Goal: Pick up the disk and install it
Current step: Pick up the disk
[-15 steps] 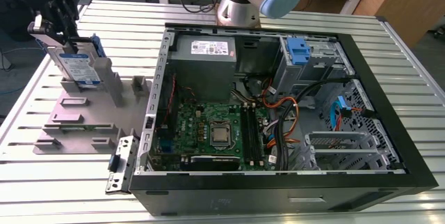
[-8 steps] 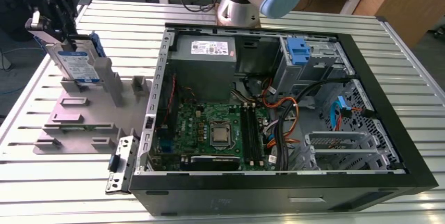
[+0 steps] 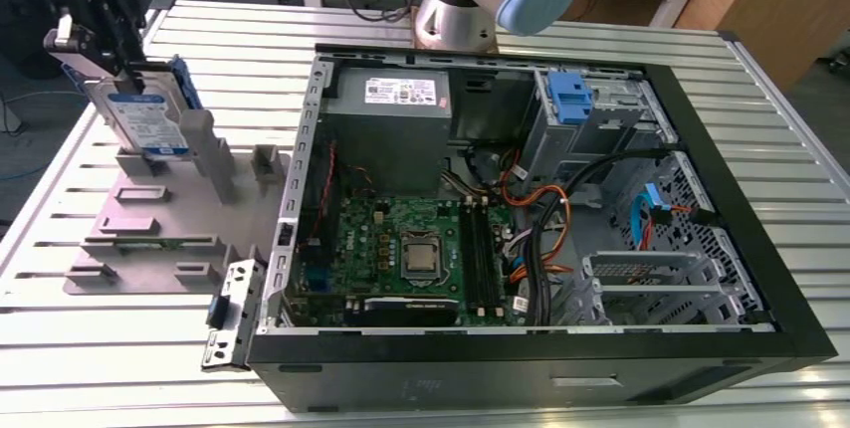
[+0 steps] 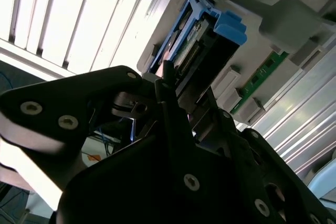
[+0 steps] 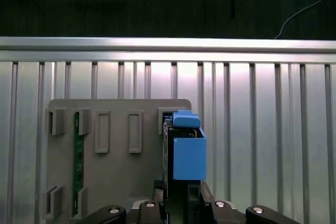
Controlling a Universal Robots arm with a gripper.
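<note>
Gripper (image 3: 119,65) sat atop the disk (image 3: 143,114) upright in the grey holder (image 3: 146,219). Whether it was clamped could not be told. An unclamped disk could tilt and jam there.

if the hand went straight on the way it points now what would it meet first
Most likely the disk, standing upright in the grey holder directly ahead of the hand; whether they already touch is unclear.

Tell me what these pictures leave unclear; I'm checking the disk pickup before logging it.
Exterior view: lower edge of the disk sits partly behind posts of the grey holder, so seated or lifted is unclear.
Second wrist view: the gripper covers most of the disk.
Exterior view: the arm is cut off by the top edge.
</note>
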